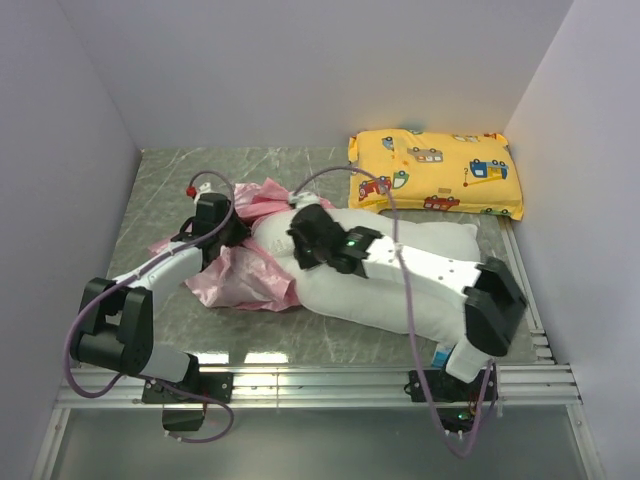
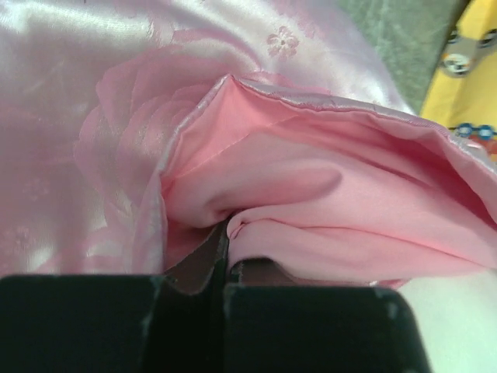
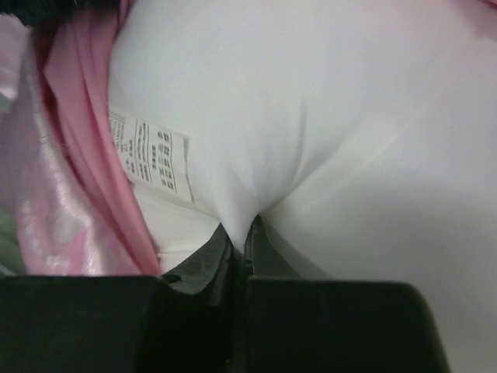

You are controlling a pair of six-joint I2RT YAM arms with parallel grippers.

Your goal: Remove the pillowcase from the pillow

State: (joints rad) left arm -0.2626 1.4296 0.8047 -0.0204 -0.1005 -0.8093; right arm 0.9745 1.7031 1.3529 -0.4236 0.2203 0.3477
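The white pillow [image 1: 400, 285] lies across the middle of the table, mostly bare. The pink satin pillowcase [image 1: 240, 275] is bunched at its left end. My left gripper [image 1: 228, 232] is shut on a fold of the pillowcase [image 2: 311, 194], pinched between its pads. My right gripper [image 1: 300, 240] is shut on a pinch of the pillow's white fabric [image 3: 326, 140] near its left end. A white printed tag [image 3: 151, 155] shows beside the pink cloth [image 3: 70, 155] in the right wrist view.
A yellow cartoon-vehicle-print pillow [image 1: 437, 173] lies at the back right, also showing in the left wrist view [image 2: 470, 70]. White walls close in the table on three sides. A metal rail [image 1: 320, 380] runs along the near edge.
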